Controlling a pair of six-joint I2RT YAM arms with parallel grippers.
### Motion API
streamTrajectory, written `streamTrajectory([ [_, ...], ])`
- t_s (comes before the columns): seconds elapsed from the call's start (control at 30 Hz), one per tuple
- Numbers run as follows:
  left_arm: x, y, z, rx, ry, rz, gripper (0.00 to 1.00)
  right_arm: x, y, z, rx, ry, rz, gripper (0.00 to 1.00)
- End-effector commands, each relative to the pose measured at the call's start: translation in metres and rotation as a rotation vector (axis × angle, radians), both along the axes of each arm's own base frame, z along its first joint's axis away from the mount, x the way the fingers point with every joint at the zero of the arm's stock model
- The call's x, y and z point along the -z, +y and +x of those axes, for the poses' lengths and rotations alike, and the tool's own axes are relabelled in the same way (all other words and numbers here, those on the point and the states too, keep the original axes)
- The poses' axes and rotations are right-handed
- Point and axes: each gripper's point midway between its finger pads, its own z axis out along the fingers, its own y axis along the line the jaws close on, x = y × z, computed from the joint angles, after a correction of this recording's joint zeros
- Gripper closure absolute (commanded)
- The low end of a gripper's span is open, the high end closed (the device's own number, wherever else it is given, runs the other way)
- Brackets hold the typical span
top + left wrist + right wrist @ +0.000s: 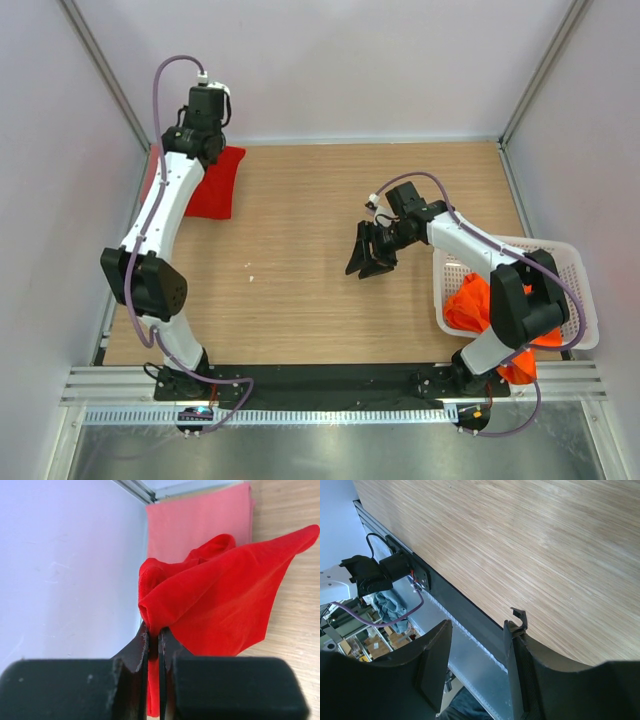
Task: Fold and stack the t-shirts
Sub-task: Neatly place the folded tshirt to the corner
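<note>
Bright, even light fills the enclosure, with only a faint soft shadow beneath the right gripper (368,262) on the wooden table (300,270). The metal strip (330,450) along the near edge shows mild glare. Close to the left wrist lens, the left gripper (154,645) looks blurred, while the red t-shirt (220,595) beyond the jaws stays sharp.

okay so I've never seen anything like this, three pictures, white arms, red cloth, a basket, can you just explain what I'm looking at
These are two robot arms bolted to a wooden table. One picture looks down from above; the other two come from cameras on each wrist. The left gripper is shut on a red t-shirt at the far left corner, above a folded pink t-shirt. The right gripper is open and empty, over bare table. Orange t-shirts sit in a white basket on the right.
</note>
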Motion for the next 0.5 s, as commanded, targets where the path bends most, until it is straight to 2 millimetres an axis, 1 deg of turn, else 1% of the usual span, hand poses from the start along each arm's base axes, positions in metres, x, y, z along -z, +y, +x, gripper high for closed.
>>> streamTrajectory([
  [0.0,-0.0699,0.0103,-0.0088,-0.029,-0.188,0.014,1.00,-0.0115,0.0066,0.0059,-0.008,-0.033,0.034,0.48],
  [0.33,-0.0763,0.0088,-0.0041,-0.022,-0.219,0.014,1.00,-0.0098,0.0061,0.0045,-0.008,-0.032,0.038,0.47],
  [0.47,-0.0723,0.0088,-0.0005,-0.024,-0.216,0.021,1.00,-0.0089,0.0055,0.0028,-0.011,-0.029,0.035,0.47],
])
